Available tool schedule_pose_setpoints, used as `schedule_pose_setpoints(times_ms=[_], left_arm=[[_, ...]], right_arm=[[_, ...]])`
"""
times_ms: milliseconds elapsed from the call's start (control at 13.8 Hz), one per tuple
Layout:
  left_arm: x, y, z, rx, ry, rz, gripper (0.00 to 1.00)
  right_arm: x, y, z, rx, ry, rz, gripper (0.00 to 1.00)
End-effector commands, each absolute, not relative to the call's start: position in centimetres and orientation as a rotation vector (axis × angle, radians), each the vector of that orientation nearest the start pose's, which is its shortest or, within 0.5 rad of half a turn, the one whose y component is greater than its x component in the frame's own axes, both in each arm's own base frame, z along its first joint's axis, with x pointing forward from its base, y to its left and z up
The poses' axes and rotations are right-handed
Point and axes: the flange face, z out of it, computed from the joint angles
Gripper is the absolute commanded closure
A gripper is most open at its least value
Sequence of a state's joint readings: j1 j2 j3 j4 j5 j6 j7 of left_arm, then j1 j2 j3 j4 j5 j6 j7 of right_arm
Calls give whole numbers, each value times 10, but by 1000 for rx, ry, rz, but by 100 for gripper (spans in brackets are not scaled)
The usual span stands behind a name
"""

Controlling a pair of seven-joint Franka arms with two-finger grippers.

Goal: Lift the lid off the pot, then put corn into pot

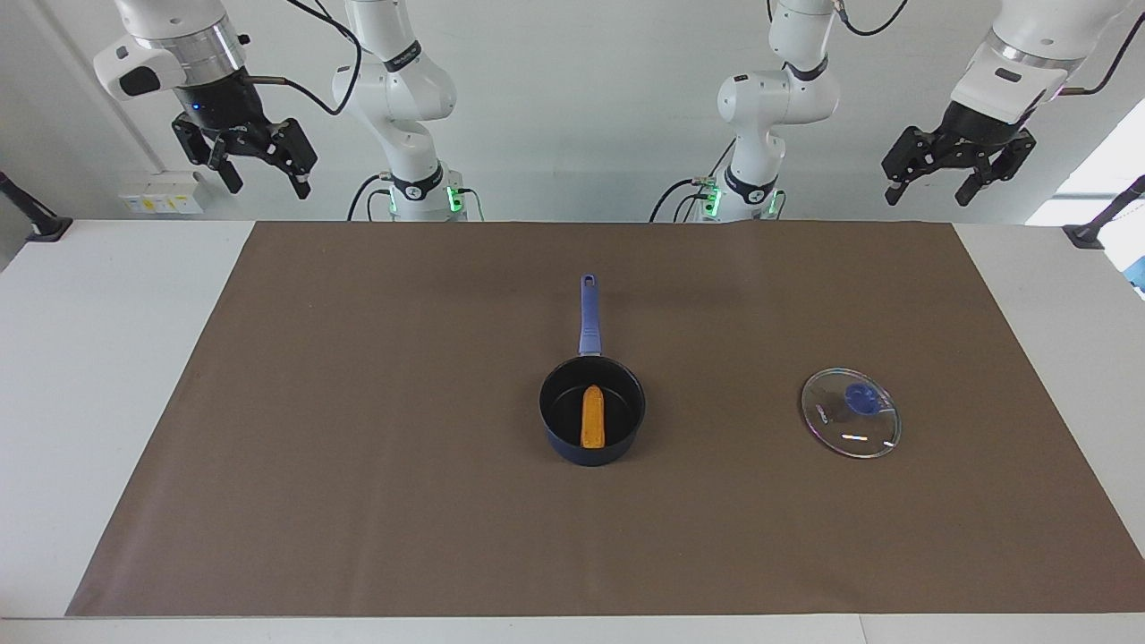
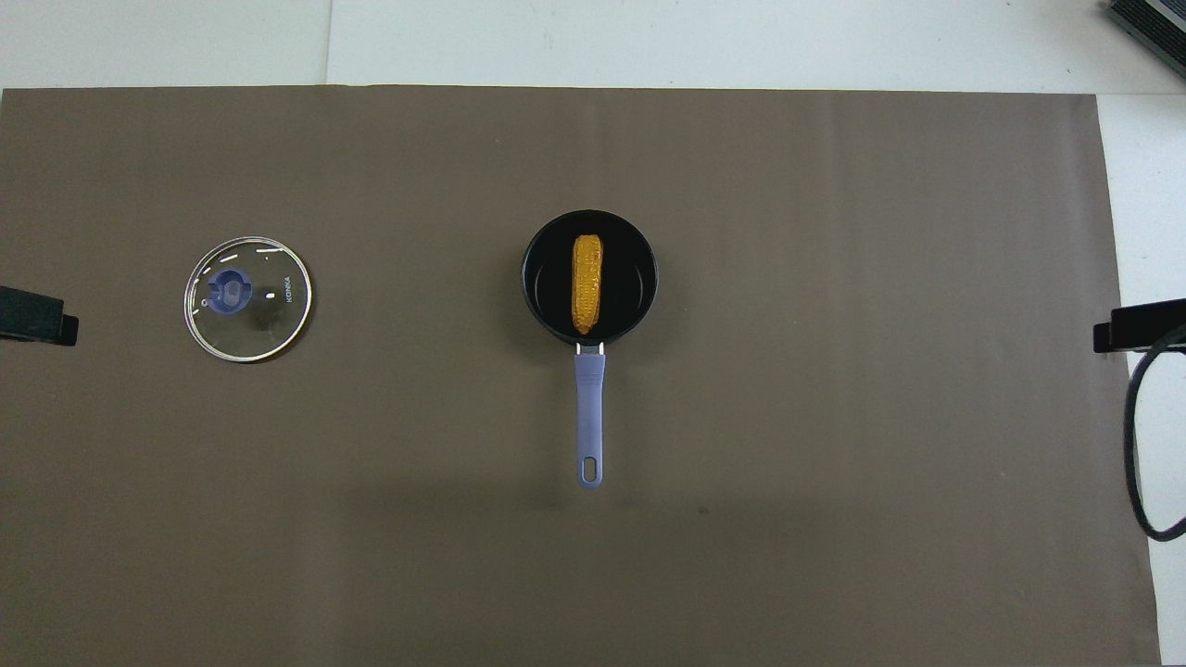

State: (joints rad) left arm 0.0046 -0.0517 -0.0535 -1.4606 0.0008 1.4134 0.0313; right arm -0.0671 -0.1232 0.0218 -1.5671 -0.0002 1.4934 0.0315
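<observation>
The dark navy pot (image 1: 626, 429) (image 2: 547, 301) stands uncovered in the middle of the brown mat, its long blue handle (image 1: 589, 317) (image 2: 589, 408) pointing toward the robots. The yellow-orange corn (image 1: 592, 417) (image 2: 586, 283) lies inside the pot. The clear glass lid (image 1: 850, 413) (image 2: 248, 298) with its blue knob lies flat on the mat toward the left arm's end of the table. My left gripper (image 1: 930, 190) is open and raised high at its end of the table. My right gripper (image 1: 266, 183) is open and raised high at the other end. Both hold nothing.
The brown mat (image 1: 358, 447) (image 2: 834, 463) covers most of the white table. A black cable (image 2: 1144, 445) loops at the mat's edge toward the right arm's end. Black clamp stands (image 1: 36, 219) (image 1: 1096, 224) sit at the table's two ends.
</observation>
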Motion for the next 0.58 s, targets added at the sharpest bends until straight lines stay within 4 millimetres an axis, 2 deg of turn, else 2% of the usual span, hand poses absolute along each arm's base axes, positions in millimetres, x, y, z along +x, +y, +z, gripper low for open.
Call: schedule_pose_setpoints(times_ms=[0,509], left_arm=[[511,-24,688,-3119,106,7,0],[511,-24,688,-3119,108,5,0]], right_arm=[[505,-9,691,-3161,-16,-79,0],[503,-10,691,-3161,-9,-75,0]])
